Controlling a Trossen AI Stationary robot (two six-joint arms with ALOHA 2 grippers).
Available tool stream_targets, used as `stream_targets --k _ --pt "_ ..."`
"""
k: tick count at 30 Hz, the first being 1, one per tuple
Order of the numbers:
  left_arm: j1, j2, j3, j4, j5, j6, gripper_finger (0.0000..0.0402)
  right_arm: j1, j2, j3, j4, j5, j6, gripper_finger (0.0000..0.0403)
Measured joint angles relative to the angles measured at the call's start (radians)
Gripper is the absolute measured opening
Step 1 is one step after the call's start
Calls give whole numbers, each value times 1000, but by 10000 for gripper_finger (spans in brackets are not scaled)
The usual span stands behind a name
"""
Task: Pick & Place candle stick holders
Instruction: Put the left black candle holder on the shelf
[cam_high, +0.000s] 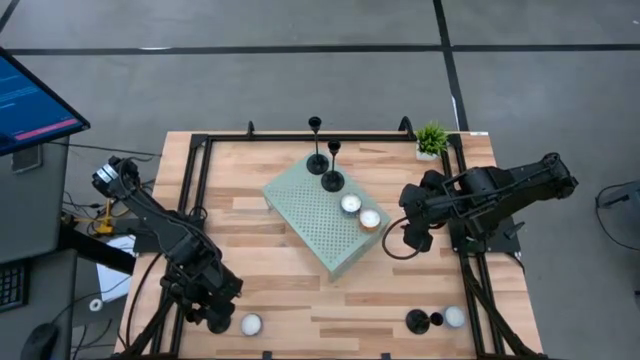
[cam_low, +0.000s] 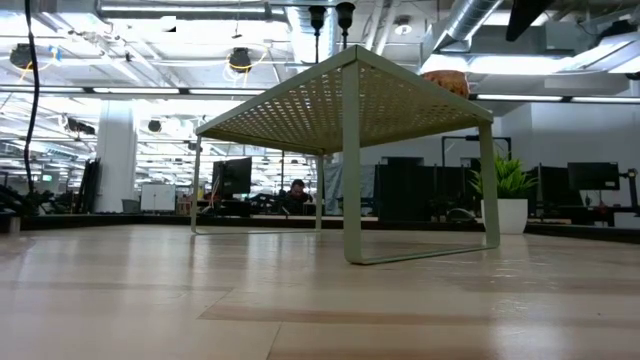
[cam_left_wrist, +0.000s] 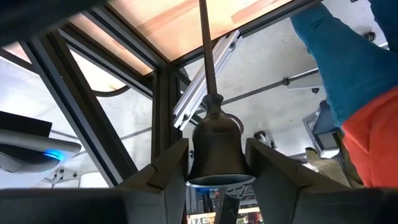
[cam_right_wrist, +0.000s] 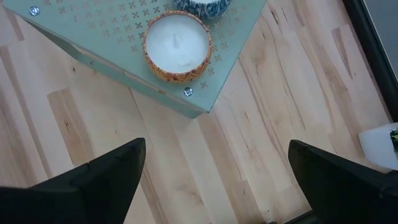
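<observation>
Jaws first: the left gripper (cam_left_wrist: 214, 180) has its jaws closed against the cup end of a holder (cam_left_wrist: 214, 146), whose thin stem runs up and out of the top of the wrist view; the high view puts this gripper (cam_high: 212, 312) at the near left corner of the bench (cam_high: 270, 310), just beside a tealight (cam_high: 250, 324). The right gripper (cam_right_wrist: 214, 180) hangs with jaws wide apart and nothing between them, over bare wood just off the corner of the green perforated stand (cam_high: 318, 215), near an amber-rimmed candle (cam_right_wrist: 177, 38). Two holders (cam_high: 331, 178) stand upright on the stand's far end, touching or nearly so. A fourth holder (cam_high: 418, 321) sits at the near right beside another tealight (cam_high: 455, 317). A small potted plant (cam_high: 431, 140) stands at the far right corner. We judge the step in hand to be carrying the gripped holder toward the stand. The grip is on the small cup with the heavier disc base out at the end of the stem, so the piece could swing; we would lift slowly, keep the stem steady, travel high enough to clear the stand's edge, and set the base down flat on open mesh, well apart from the two standing holders and the candles, before releasing. We cannot tell from these views whether the base is off the bench.
</observation>
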Motion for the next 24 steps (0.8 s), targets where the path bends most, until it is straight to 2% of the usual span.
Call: stream_targets --k 4,12,17,24 --pt "11 -6 0 -3 0 -4 136 0 0 0 0 13 -6 384" --pt "80 -29 0 -32 15 -25 149 -27 0 0 3 47 -93 384" --pt "149 -50 2 -32 34 -58 139 -59 0 0 4 47 -158 384" --pt "279 -101 2 -27 26 -132 152 -107 0 0 27 47 -253 384"
